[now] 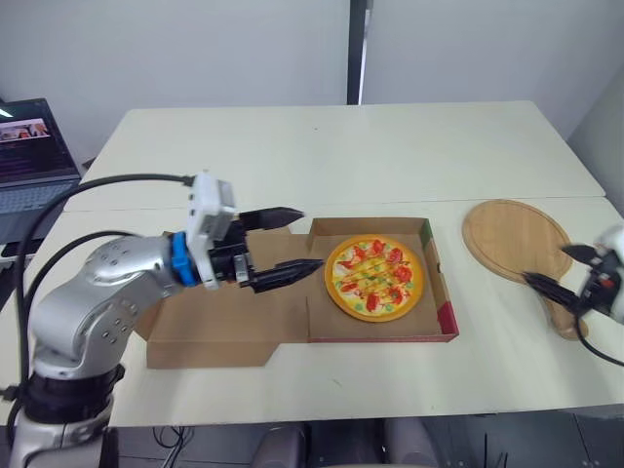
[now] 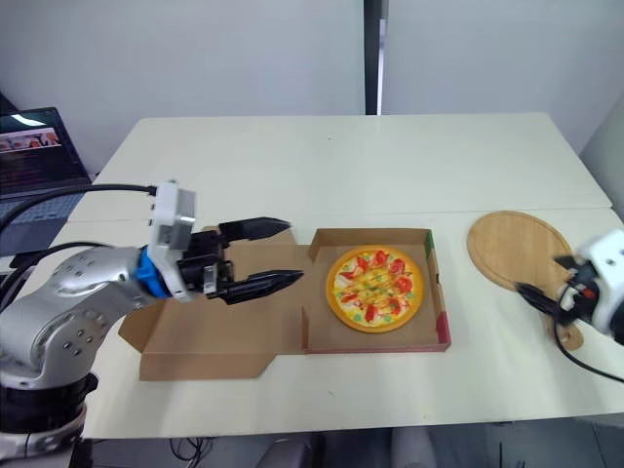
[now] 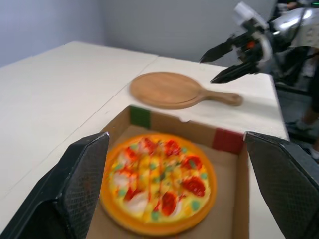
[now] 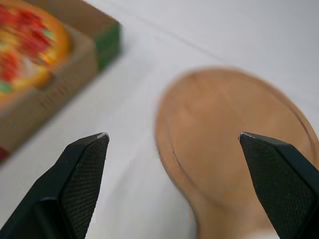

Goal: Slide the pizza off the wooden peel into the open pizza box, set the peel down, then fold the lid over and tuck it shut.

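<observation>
The pizza [image 1: 375, 278] lies in the pizza box [image 1: 446, 314] at frame centre. The peel [image 1: 512, 237] rests at right, with the right gripper [image 1: 548, 263] spread open near its handle. Bring the left gripper [image 1: 312, 238], fingers apart, under the flat lid [image 1: 214, 336] at its left edge and fold evenly.

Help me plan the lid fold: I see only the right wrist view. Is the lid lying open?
Observer: Yes. The lid lies flat on the table, on the robot's left side of the box.
Operator: Where is the left end effector?
Observer: The left end effector hovers open over the lid near the hinge, pointing toward the pizza.
Operator: Is the pizza fully in?
Observer: Yes, the whole pizza sits inside the box walls.
</observation>
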You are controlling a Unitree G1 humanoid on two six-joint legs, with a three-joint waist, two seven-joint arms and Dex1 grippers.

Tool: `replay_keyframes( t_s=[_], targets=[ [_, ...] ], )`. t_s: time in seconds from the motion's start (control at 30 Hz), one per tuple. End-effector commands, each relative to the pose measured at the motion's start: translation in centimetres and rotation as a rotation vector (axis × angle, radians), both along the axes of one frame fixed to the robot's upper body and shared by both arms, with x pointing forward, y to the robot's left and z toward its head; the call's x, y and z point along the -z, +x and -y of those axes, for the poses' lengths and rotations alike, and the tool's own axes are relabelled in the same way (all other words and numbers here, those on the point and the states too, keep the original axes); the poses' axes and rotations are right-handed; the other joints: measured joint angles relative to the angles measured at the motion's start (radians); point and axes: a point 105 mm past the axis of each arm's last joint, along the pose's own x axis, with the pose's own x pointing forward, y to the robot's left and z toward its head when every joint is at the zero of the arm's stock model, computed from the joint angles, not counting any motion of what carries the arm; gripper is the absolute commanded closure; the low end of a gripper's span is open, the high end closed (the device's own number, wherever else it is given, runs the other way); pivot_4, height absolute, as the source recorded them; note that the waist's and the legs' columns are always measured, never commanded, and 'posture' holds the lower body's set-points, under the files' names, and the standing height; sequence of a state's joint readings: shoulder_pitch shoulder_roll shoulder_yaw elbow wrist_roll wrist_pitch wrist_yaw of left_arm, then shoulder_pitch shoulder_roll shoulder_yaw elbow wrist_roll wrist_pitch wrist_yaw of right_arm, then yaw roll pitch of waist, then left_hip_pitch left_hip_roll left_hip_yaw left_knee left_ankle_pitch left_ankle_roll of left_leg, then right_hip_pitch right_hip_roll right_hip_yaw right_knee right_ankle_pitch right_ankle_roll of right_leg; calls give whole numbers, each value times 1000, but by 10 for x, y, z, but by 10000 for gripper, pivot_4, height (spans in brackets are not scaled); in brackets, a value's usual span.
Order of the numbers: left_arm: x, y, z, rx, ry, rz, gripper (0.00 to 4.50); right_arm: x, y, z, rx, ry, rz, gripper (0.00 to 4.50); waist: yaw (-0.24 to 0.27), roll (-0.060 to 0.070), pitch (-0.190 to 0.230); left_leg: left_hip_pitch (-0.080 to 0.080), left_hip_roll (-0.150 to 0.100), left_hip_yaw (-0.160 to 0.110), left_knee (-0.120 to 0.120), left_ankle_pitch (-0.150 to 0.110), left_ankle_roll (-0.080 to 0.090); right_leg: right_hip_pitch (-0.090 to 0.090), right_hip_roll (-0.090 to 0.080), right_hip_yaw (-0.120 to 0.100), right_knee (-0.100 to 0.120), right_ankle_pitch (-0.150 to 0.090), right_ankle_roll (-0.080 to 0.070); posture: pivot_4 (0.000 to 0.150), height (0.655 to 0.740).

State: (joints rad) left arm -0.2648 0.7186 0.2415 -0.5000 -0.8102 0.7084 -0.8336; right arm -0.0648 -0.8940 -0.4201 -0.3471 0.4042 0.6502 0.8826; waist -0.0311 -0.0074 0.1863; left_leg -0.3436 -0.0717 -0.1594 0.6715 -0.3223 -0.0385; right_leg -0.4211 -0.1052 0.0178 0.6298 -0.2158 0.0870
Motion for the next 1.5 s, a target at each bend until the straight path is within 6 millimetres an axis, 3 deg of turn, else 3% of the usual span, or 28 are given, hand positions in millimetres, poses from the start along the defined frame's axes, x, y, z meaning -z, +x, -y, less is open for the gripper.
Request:
replay_keyframes(
  t_s=[0.03, 0.17, 0.3, 0.47, 0.67, 0.8, 1.07, 1.5],
  targets=[
    [-7, -9, -29, -190, -79, 30, 0, -15, 11, -53, -265, -6, 83, 204, -1, 0, 0, 0, 0, 0, 0, 0, 0, 0, 0, 0, -1, 0, 0, 1500, 7350],
    [8, -26, -55, -281, -243, -118, 0, -23, 17, -104, -513, -7, 100, 204, 4, -1, 0, -1, 0, -2, 0, 0, 0, -2, 0, -1, -1, 1, -1, 1500, 7350],
    [26, -44, -75, -414, -389, -237, 0, -28, 17, -138, -681, -8, 63, 204, 18, -2, 0, -2, -1, -3, 1, 0, 0, -1, -1, -2, -1, 1, -1, 1500, 7350],
    [57, -78, -100, -637, -717, -462, 0, -34, 10, -169, -836, -36, 52, 204, 26, -4, -1, -2, 0, -3, 1, 0, 0, -2, -1, -2, -1, 1, -1, 1500, 7350],
    [93, -117, -102, -819, -980, -696, 0, -34, 6, -177, -884, -39, 50, 204, 37, -6, -3, -3, 7, -1, 2, -2, 2, -1, -1, -2, -2, 0, -2, 1500, 7350],
    [111, -127, -100, -906, -1088, -771, 0, -33, 6, -177, -892, -45, 44, 204, 38, -6, -3, -3, 8, 0, 4, -3, 4, 0, 1, -2, -2, -1, -4, 1500, 7350],
    [135, -122, -92, -990, -1185, -877, 0, -33, 6, -175, -899, -57, 39, 204, 36, -6, -3, -2, 9, 1, 4, -5, 1, -1, 8, -2, -2, 0, -7, 1500, 7350],
    [141, -96, -99, -1030, -1262, -827, 0, -36, 6, -180, -925, -67, 42, 204, 36, -6, -3, -2, 12, 1, 5, -6, -1, -1, 12, -1, -2, 1, -9, 1500, 7350]
  ],
)
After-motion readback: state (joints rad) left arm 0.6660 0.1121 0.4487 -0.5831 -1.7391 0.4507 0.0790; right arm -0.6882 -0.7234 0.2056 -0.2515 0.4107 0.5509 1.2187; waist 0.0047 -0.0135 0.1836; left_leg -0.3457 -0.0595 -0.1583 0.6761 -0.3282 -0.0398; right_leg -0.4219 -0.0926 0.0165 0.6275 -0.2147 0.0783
